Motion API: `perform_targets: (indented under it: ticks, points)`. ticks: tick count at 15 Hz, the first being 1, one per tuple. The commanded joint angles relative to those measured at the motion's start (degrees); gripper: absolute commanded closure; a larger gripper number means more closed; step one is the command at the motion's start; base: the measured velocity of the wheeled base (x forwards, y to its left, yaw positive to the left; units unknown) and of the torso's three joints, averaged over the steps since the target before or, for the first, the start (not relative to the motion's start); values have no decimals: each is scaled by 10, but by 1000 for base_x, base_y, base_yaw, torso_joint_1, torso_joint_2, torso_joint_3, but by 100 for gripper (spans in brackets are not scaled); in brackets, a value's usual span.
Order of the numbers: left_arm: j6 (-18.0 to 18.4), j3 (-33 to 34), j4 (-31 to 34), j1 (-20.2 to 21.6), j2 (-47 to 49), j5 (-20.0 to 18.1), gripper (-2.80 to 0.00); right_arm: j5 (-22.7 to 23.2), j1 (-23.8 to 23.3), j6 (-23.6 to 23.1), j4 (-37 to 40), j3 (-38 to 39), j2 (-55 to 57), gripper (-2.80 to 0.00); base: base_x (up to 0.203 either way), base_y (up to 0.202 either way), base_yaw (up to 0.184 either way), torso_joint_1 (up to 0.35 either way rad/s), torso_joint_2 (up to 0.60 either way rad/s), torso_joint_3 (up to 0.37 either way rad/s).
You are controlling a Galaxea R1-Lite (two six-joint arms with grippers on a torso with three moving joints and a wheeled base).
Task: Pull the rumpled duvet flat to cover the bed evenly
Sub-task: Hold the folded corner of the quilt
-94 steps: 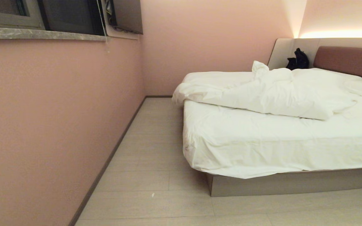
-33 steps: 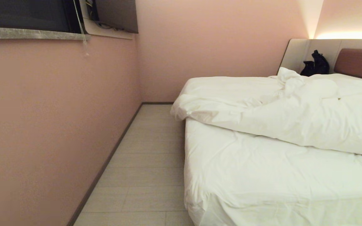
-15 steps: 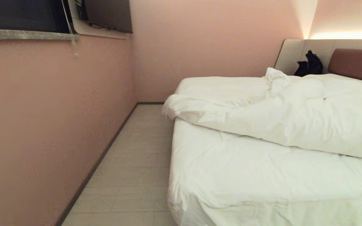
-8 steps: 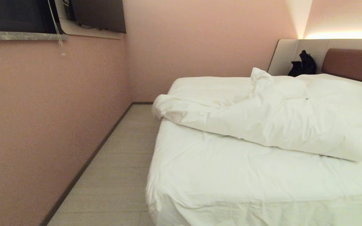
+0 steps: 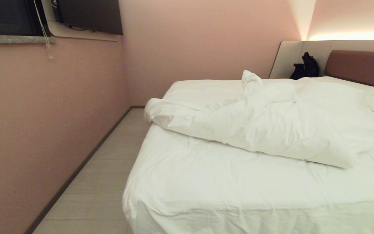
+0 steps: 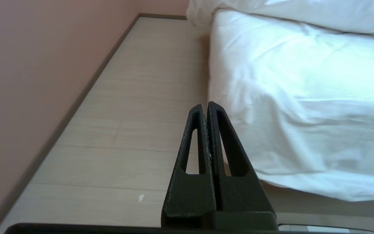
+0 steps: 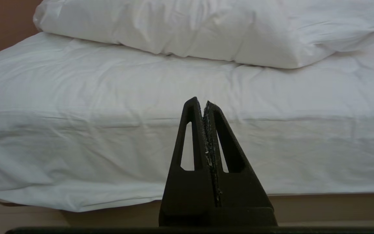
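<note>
Duvet (image 5: 271, 126) lies bunched up across the middle and far side of the bed, so the near side is bare; left hand (image 6: 207, 105) and right hand (image 7: 203, 102) hang low by the bed, pinched closed and holding nothing, as no pulling has begun.

The left hand (image 6: 207, 105) is closed and empty above the floor (image 6: 135, 107). The bed (image 6: 304, 107) lies just beside it, the duvet (image 6: 304, 14) farther ahead, and a wall (image 6: 28, 74) flanks its other side.
</note>
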Motion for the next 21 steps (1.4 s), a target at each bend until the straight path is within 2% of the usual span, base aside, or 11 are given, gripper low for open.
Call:
perform_targets:
  ticks: [1,21]
  points:
    - [-1,0,1,0,0,0,0,0,0,0,0,0,1,0,0,-188,-2,4,4,1]
    - [-1,0,1,0,0,0,0,0,0,0,0,0,1,0,0,-194,0,2,3,2]
